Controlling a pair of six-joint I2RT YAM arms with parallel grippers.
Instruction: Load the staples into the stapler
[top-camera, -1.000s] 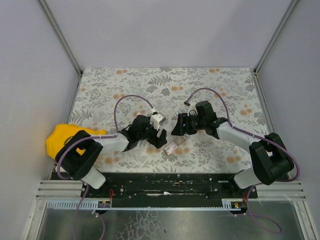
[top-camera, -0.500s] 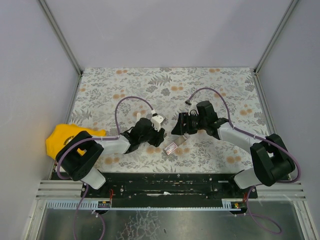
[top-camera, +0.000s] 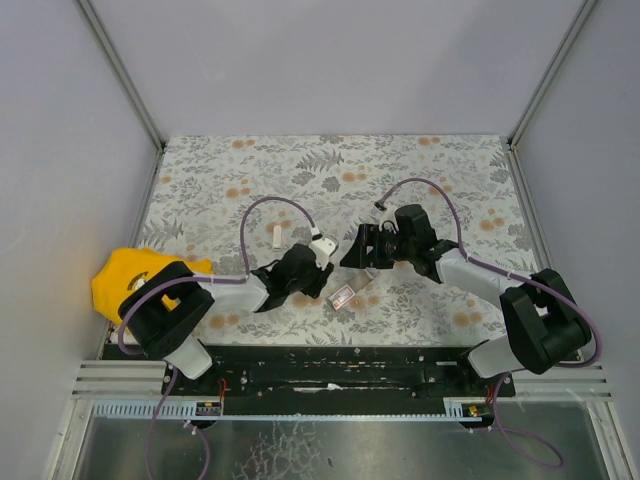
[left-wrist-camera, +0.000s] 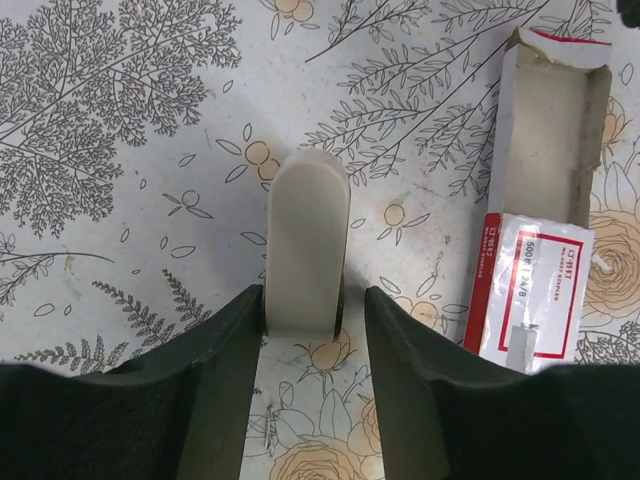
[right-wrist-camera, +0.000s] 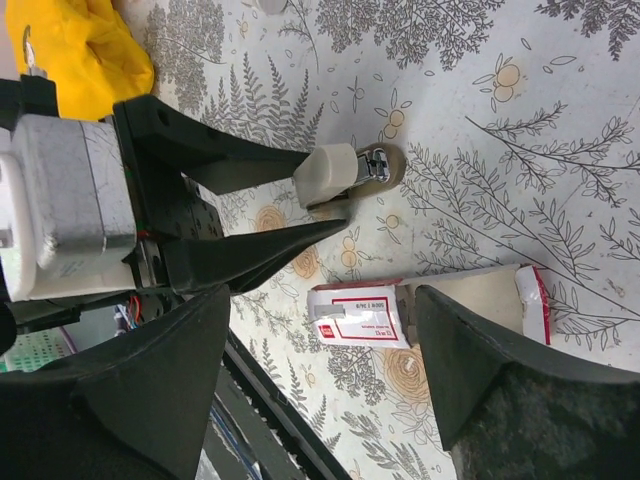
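Observation:
The staples carton (top-camera: 343, 296), pink and white, lies on the floral mat with its grey inner tray (right-wrist-camera: 480, 293) slid partly out. It also shows in the left wrist view (left-wrist-camera: 530, 300) and the right wrist view (right-wrist-camera: 358, 317). The small white stapler (right-wrist-camera: 340, 172) with a chrome end lies flat left of the carton. My left gripper (left-wrist-camera: 312, 300) is open, its fingers on either side of the stapler's (left-wrist-camera: 308, 240) near end. The left finger touches it, the right one stands off. My right gripper (right-wrist-camera: 320, 300) is wide open above the carton and holds nothing.
A small white bar-shaped piece (top-camera: 277, 236) lies on the mat behind the left arm. A yellow cloth-like object (top-camera: 125, 277) sits at the mat's left edge. The two grippers (top-camera: 318, 274) (top-camera: 352, 258) are close together at the middle of the mat.
My left gripper has come down a little and closed partway, bringing its fingers around the stapler. The white bar-shaped piece has come into view behind it. The right arm has barely moved.

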